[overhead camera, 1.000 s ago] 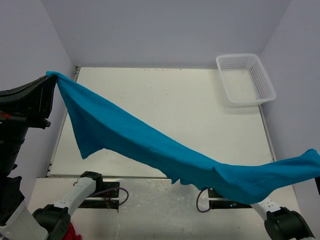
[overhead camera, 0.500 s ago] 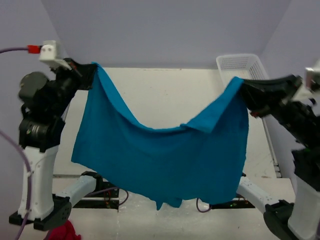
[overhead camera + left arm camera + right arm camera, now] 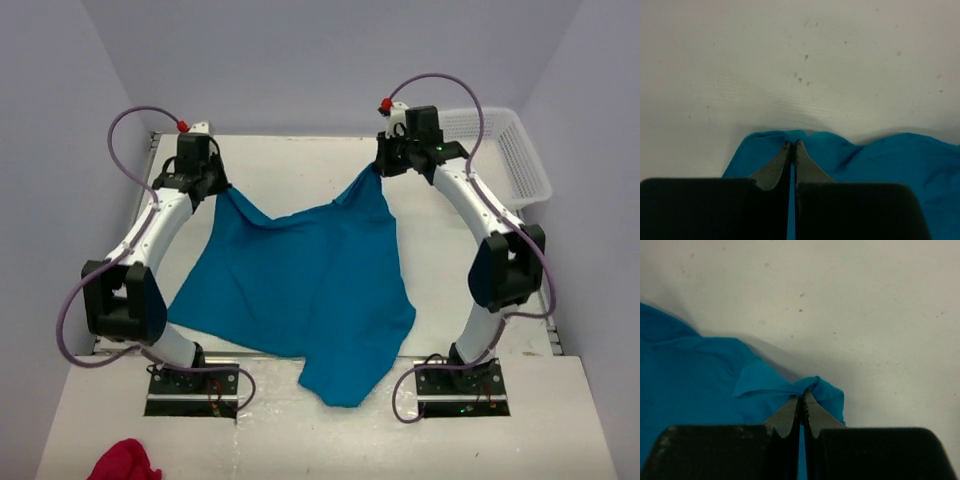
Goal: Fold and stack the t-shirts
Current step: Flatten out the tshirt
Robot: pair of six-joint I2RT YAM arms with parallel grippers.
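The pale lilac walls (image 3: 330,60) close in the scene on three sides, and the white table (image 3: 300,165) fills the floor of it. Its surface shows small dark specks and faint scuffs in both wrist views.

Half a second ago you had the t-shirt (image 3: 300,285) hanging in the air as a sagging curtain between two raised arms. It now lies spread on the table between them. Its two far corners are drawn up toward the far side, and the cloth dips in a shallow valley between those corners. One near lobe spills past the table's near edge, between the two bases.

The left arm (image 3: 150,240) and the right arm (image 3: 490,230) were up close to the camera. They have since come down and reach forward, arched over the sides of the shirt.

The white mesh basket (image 3: 525,165) sits at the far right corner, just behind the right arm, where it stood before.

Your left gripper (image 3: 792,146) is clenched on the shirt's far left corner, jaws pressed together with teal cloth bunched at the tips. Your right gripper (image 3: 802,397) pinches the far right corner the same way, on a small twisted fold.

A crumpled red cloth (image 3: 125,465) lies near the left base, off the table.
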